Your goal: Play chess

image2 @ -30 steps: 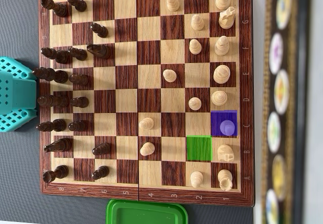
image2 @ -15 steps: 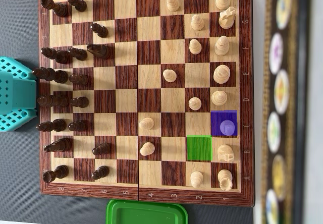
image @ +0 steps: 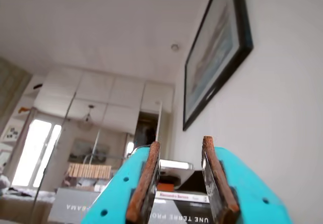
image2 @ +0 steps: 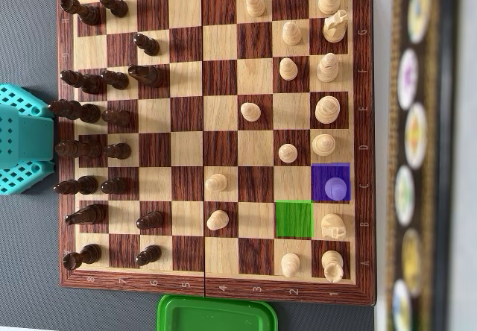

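While fingers (image: 181, 178) face a room, chessboard (image2: 209, 133) lies elsewhere.

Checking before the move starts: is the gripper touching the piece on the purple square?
Apart. The wrist view shows the gripper aimed at the room; the overhead view shows the purple-tinted piece standing alone.

The board (image2: 190, 133) is seen to be of wood, its dark squares strongly grained and reddish, its light squares pale and smooth, with a slight sheen. The light pieces (image2: 327, 109) look like polished pale wood; the dark pieces (image2: 89, 113) are glossy. A grey, matt counter (image2: 26, 40) is shown beneath. The hand (image: 180, 181) is made of turquoise matt plastic, and its fingers (image: 143, 183) are lined with rough, rust-brown padding. The green lid (image2: 216, 314) looks like smooth plastic
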You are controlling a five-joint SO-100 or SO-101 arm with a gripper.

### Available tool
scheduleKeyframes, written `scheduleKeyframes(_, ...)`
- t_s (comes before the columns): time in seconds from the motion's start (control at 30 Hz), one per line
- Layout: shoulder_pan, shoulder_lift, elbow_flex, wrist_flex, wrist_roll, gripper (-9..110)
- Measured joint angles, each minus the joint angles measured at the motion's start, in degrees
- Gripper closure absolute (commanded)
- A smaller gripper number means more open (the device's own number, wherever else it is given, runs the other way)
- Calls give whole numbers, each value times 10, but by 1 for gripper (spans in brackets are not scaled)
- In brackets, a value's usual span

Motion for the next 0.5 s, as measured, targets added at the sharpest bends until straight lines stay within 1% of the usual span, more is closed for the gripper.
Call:
scheduleKeyframes(0.17, 1, -4, -58, 150, 0, 88)
scheduleKeyframes(0.3, 2, -30, -122, 337, 0, 88)
scheduleKeyframes(0.5, 1, -130, -253, 633, -1, 88)
